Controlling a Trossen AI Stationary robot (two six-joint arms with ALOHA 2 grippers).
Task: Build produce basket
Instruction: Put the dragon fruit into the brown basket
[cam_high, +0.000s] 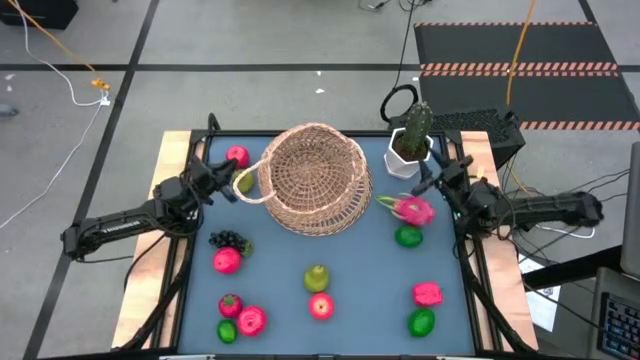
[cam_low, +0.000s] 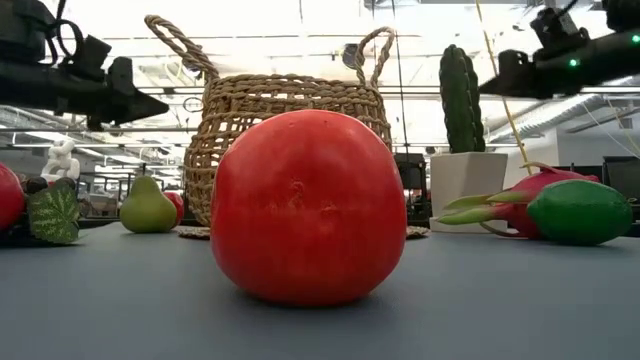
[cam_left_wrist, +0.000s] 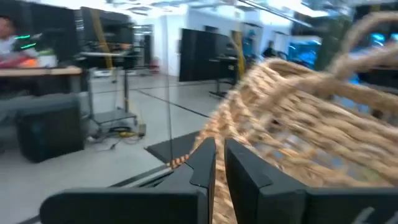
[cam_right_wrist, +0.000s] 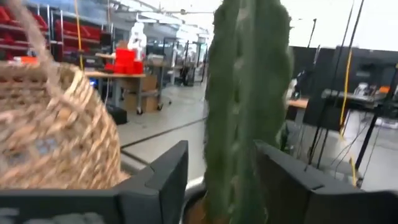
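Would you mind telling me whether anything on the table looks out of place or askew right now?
Yes: a potted cactus stands among the toy fruit at the far right, and the right gripper is open beside it rather than any fruit. The basket stands upright, with no fruit visible inside. The left gripper sits beside the basket, nearly shut.

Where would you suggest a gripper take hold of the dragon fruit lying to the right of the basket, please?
Probably across the pink body of the dragon fruit, coming straight down from above. It lies on its side on the table, and its green leafy tips point toward the basket, so they give thin, uneven purchase. A lime sits close on the near side, so set the fingers clear of it.
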